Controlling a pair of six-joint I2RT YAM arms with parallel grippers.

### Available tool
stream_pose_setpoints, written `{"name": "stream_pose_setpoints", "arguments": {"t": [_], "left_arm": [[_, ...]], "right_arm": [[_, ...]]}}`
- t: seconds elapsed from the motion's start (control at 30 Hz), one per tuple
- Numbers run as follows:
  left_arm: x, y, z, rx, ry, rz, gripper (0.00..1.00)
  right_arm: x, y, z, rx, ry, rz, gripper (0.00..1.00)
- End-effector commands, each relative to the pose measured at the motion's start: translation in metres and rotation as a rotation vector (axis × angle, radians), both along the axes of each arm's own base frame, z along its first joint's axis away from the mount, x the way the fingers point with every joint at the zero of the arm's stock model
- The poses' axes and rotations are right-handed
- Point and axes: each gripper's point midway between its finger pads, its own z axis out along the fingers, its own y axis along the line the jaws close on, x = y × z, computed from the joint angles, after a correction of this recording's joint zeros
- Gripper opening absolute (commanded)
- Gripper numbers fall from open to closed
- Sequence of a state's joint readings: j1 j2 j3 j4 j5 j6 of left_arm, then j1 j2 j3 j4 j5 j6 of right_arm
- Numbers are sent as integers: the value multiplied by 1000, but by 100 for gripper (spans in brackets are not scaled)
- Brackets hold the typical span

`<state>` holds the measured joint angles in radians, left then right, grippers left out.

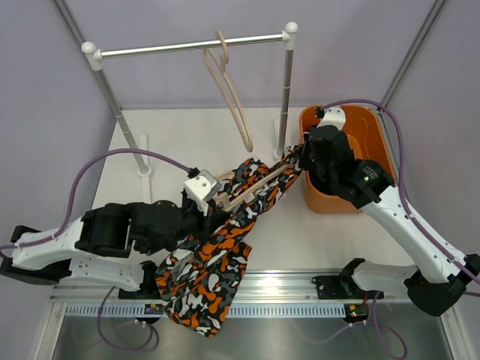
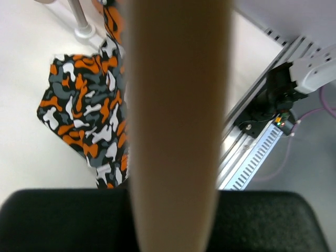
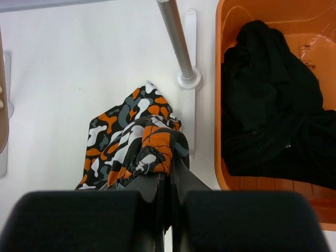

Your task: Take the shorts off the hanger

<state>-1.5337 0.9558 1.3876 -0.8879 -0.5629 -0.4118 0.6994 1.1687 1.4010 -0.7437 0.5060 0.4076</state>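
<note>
The hanger (image 2: 178, 105) is clamped steady by the left gripper (image 1: 212, 201) near the front edge, so the patterned shorts (image 1: 206, 277), pinched in the closed right gripper (image 3: 167, 170), can be pulled off.

Light is bright, even and diffuse; shadows on the table (image 1: 180, 142) are faint and soft. The top view is sharp. In the left wrist view the hanger (image 2: 178, 126) is a close blur. The right gripper (image 3: 168, 173) is unfocused; the patterned shorts (image 3: 121, 136) read crisp, the black shorts (image 3: 273, 115) lose detail.
</note>
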Motion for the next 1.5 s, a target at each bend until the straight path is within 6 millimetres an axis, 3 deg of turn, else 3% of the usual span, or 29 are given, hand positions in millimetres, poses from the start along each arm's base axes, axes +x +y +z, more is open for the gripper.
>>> {"name": "stream_pose_setpoints", "arguments": {"t": [0.0, 0.2, 0.27, 0.37, 0.4, 0.43, 0.57, 0.67, 0.7, 0.77, 0.8, 0.87, 0.9, 0.93, 0.97, 1.07, 1.13, 1.17, 1.2, 1.27, 1.3, 1.47], "left_arm": [[-17, 16, 33, -161, 13, -89, 0], [-3, 29, 47, -255, -30, -8, 0], [-1, 25, 45, -255, -51, -10, 0], [10, 18, 61, -331, -94, 49, 0], [14, 18, 64, -353, -106, 78, 0], [18, 17, 68, -373, -129, 96, 0], [38, 21, 88, -480, -232, 221, 0], [48, 23, 117, -584, -301, 295, 0], [49, 20, 122, -589, -312, 298, 0], [52, 25, 133, -599, -324, 329, 0], [54, 31, 143, -603, -340, 340, 0], [57, 43, 151, -599, -348, 365, 0], [60, 53, 155, -598, -344, 395, 0], [61, 71, 168, -627, -334, 418, 0], [62, 79, 166, -602, -332, 427, 0], [66, 115, 166, -597, -307, 478, 0], [65, 131, 167, -631, -278, 482, 0], [65, 133, 161, -608, -275, 476, 0], [64, 135, 159, -613, -261, 477, 0], [64, 137, 151, -577, -258, 470, 0], [63, 134, 148, -566, -253, 466, 0], [60, 110, 121, -447, -236, 431, 0]], "right_arm": [[20, -24, -5, -69, -10, -94, 0], [5, -5, -22, 48, 29, -3, 0], [-8, 9, -21, 116, 40, 66, 0], [-27, 24, -22, 157, 38, 116, 0], [-42, 42, -23, 159, 42, 177, 0], [-48, 47, -21, 165, 34, 173, 0], [-82, 87, -18, 194, 44, 294, 0], [-109, 124, -23, 182, 56, 399, 0], [-113, 130, -18, 175, 50, 407, 0], [-113, 129, -26, 84, 55, 372, 0], [-110, 127, -17, 84, 39, 356, 0], [-103, 110, -5, 48, -6, 300, 0], [-100, 102, 14, 64, -41, 280, 0], [-95, 81, 26, 25, -81, 226, 0], [-86, 62, 39, 17, -105, 170, 0], [-67, -7, 120, 85, -251, 0, 0], [-59, -42, 157, 60, -342, -84, 0], [-60, -61, 187, 85, -405, -142, 0], [-58, -87, 201, -17, -447, -234, 0], [-55, -102, 244, 1, -567, -338, 0], [-59, -119, 277, 8, -660, -410, 0], [-65, -156, 350, 47, -918, -571, 0]]}}
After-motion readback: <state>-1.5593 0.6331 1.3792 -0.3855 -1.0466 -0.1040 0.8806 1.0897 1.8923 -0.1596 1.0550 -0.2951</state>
